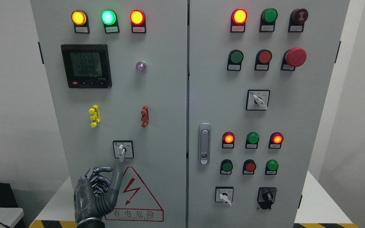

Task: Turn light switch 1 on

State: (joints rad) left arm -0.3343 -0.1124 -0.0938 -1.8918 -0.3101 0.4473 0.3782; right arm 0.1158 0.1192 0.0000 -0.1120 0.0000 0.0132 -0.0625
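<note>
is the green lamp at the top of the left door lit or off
Lit. The green lamp glows bright between the amber lamp and the red lamp, also lit.

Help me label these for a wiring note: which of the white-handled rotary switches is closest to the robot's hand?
The rotary switch on the left door, just above the warning triangle. The left hand is right below it; the other two sit on the right door.
</note>
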